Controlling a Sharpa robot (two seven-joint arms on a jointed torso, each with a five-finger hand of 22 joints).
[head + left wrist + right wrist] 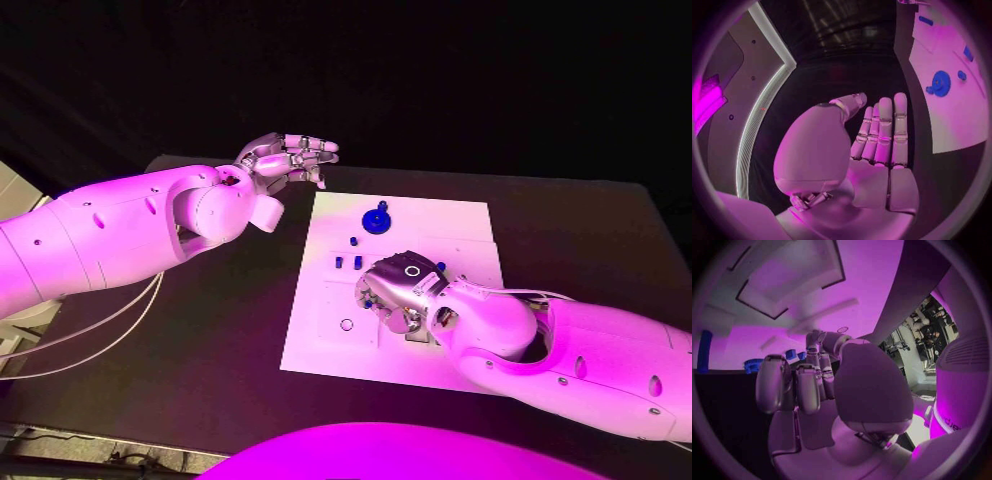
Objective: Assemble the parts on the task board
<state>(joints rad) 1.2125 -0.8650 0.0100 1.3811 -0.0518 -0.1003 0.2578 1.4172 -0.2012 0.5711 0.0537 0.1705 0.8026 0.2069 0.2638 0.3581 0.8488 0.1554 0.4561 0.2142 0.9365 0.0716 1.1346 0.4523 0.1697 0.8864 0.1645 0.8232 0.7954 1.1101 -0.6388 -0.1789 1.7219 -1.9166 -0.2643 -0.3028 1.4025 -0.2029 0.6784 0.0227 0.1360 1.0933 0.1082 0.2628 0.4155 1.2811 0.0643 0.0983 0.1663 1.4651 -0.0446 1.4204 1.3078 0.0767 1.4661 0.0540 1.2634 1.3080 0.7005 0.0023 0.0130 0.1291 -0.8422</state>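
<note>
Several small blue plastic parts sit on the flat white rectangular task board point(325, 340) at the centre of my black table point(173, 370): a round blue disc-shaped part point(378, 219) toward the board's 12 o'clock edge, and a few short blue pegs point(348, 261) standing upright near its middle, likely waiting to be seated. My silver many-fingered right hand point(400, 290) is held above the board at about 4 o'clock from those pegs, just beside them, apparently working at the board. From its wrist camera the fingers point(807, 390) look curled forward with blue pieces beyond them, but I cannot tell whether it grasps anything. My silver left hand point(289, 157) is raised off the board at about 10 o'clock from the disc, well apart, palm flat, fingers straight and holding nothing, probably parked clear of the work.
</note>
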